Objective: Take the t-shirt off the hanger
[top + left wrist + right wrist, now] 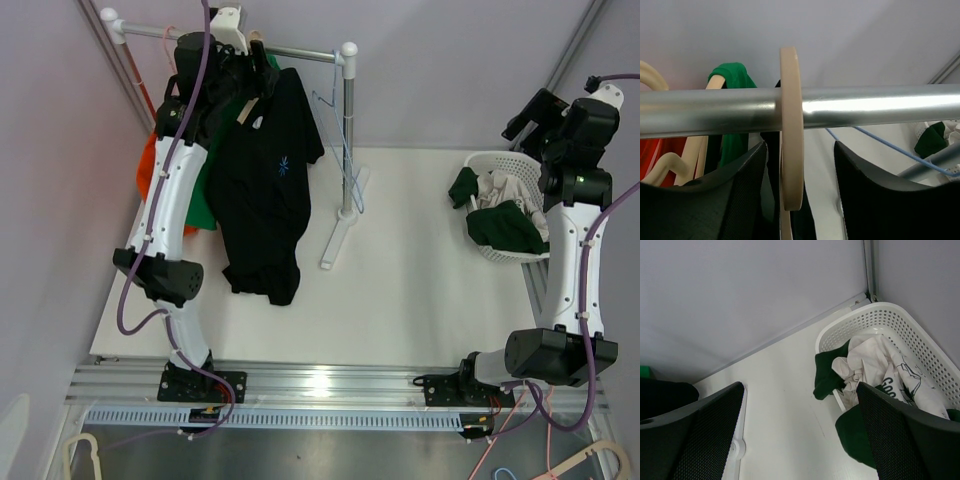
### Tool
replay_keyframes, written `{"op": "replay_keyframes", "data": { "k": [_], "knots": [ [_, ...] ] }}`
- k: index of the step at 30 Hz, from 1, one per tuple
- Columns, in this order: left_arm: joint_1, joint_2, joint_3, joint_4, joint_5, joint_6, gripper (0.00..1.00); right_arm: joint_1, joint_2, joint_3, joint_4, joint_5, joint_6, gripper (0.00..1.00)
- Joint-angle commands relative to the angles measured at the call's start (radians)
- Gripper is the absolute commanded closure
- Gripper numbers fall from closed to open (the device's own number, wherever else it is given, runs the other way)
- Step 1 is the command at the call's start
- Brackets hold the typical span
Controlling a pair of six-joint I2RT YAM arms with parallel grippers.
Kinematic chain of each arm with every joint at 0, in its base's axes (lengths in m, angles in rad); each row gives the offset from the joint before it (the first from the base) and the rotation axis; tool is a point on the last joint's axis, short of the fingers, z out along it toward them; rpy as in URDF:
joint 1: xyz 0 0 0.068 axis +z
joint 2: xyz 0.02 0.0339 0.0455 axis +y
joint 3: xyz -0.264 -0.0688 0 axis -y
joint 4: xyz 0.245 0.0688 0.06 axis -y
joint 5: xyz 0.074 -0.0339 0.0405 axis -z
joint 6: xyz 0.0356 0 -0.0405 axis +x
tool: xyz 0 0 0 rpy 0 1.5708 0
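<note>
A black t-shirt (265,190) hangs from the rack's metal rail (865,105) on a beige hanger. The hanger's hook (791,125) loops over the rail. My left gripper (250,70) is up at the rail. In the left wrist view it (800,200) is open, with one jaw on each side of the hook, which lies nearer the left finger (715,200). I cannot tell whether it touches that finger. My right gripper (525,115) hovers open and empty at the far right, above the table beside the basket (800,440).
Green (205,195) and orange (148,165) shirts hang behind the black one. A blue wire hanger (338,130) hangs by the rack's post (348,130). A white basket (480,160) holding green and white clothes stands at the right. Walls close in at the back and the sides.
</note>
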Motion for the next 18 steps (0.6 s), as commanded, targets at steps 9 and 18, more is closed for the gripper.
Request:
{"op": "replay_keyframes", "data": {
  "k": [9,18],
  "knots": [
    [0.01,0.002,0.01,-0.01,-0.107,0.005,0.68,-0.005,-0.022,-0.032,0.038,-0.02,-0.003,0.01],
    [0.008,-0.017,0.036,-0.005,-0.076,-0.032,0.99,-0.004,-0.024,-0.04,0.043,-0.026,-0.001,0.01]
  ]
}}
